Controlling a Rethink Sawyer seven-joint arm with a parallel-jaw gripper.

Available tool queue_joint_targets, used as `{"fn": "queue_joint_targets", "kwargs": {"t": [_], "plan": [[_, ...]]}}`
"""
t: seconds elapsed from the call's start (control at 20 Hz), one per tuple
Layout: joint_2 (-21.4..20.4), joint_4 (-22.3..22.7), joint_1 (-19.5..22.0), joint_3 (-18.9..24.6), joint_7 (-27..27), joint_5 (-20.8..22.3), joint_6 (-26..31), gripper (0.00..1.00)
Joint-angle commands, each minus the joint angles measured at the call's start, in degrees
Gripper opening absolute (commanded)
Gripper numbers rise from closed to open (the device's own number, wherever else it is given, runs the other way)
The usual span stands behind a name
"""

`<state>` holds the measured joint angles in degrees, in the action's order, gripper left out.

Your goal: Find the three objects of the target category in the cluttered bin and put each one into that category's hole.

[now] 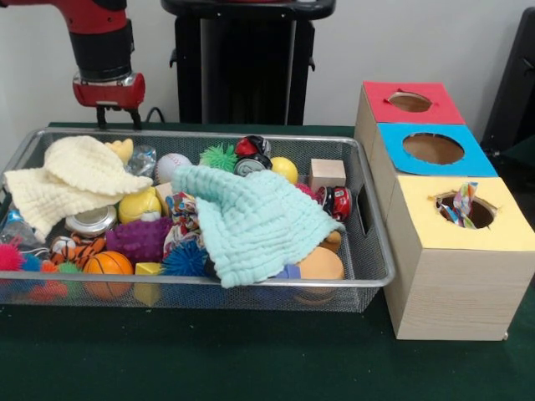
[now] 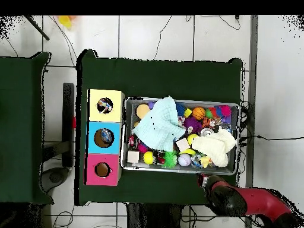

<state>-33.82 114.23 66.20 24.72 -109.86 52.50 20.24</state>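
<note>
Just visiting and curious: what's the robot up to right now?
Gripper hovering behind bin, nothing held. Two cloths cover toys. Something colourful in yellow hole.

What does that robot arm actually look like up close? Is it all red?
Not all. The arm is glossy red with a black band round its wrist. Below sits a red collar with a pale stripe, then the small black gripper with two short prongs. From overhead it looks rounded, red and black.

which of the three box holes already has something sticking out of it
The yellow box's hole: a colourful toy pokes out of it. The red and blue holes show nothing sticking out.
</note>
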Motion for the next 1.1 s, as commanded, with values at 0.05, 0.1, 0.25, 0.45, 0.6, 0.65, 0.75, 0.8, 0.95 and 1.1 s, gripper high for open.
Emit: {"fn": "queue_joint_targets", "kwargs": {"t": [0.05, 0.1, 0.25, 0.45, 0.6, 0.65, 0.75, 0.8, 0.95, 1.1], "plan": [[-8.8, 2.2, -1.2, 10.0, 11.4, -7.0, 9.7, 1.0], [-9.3, 2.2, -1.3, 10.3, 11.6, -7.2, 10.2, 1.0], [-10.7, 2.6, -0.6, 11.8, 12.4, -8.4, 11.8, 1.0], [-12.4, 3.2, 0.7, 13.9, 13.6, -9.9, 13.4, 1.0], [-12.7, 3.1, 1.1, 14.7, 13.8, -10.2, 13.8, 1.0], [-12.8, 3.1, 1.1, 14.9, 13.7, -10.2, 13.7, 1.0], [-12.9, 2.4, 0.5, 14.9, 13.2, -9.9, 13.5, 1.0], [-12.8, 2.1, 0.2, 14.8, 12.9, -9.6, 13.3, 1.0], [-10.9, 0.4, -0.6, 14.3, 11.2, -7.9, 11.8, 1.0], [-10.0, -1.1, -1.1, 14.9, 11.2, -8.3, 12.4, 1.0]]}}
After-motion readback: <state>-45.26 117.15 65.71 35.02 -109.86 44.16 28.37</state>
